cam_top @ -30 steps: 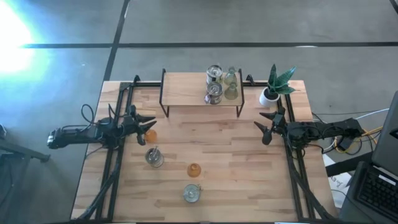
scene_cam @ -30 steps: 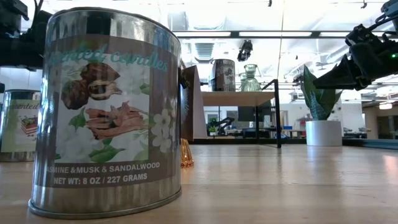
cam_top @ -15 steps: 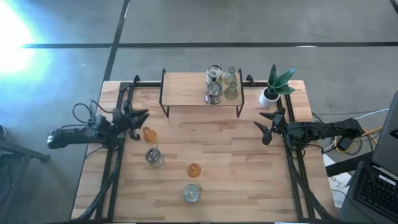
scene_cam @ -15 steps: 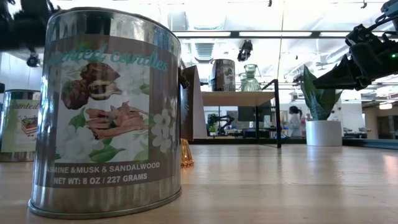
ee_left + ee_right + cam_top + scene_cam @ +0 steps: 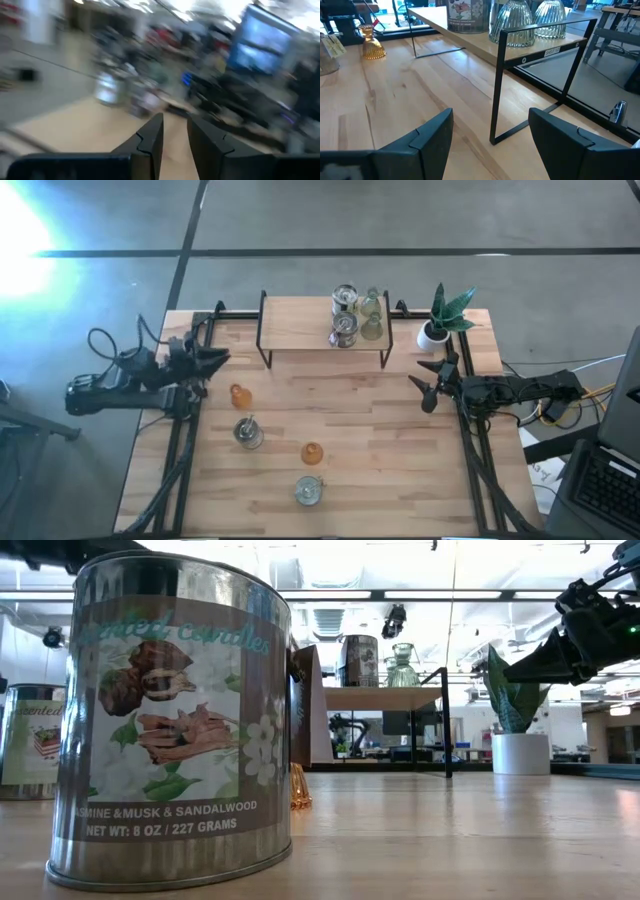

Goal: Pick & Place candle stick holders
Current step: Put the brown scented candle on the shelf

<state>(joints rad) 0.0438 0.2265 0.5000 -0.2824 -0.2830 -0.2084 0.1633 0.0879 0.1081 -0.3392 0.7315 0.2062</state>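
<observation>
Right up against the low camera stood a candle tin [image 5: 170, 720], its label reading "JASMINE & MUSK & SANDALWOOD, NET WT: 8 OZ / 227 GRAMS". Behind it sat an orange holder [image 5: 312, 452], another tin [image 5: 247, 432] and a second orange holder [image 5: 239, 395], all in front of the wooden shelf [image 5: 300, 325]. On that shelf stood two tins and two pale green holders [image 5: 371, 317]. Left of the shelf, the left gripper [image 5: 210, 360] hovered empty, fingers nearly together. Right of it, the right gripper [image 5: 432, 382] hung partly open, near the potted plant [image 5: 441, 318].
</observation>
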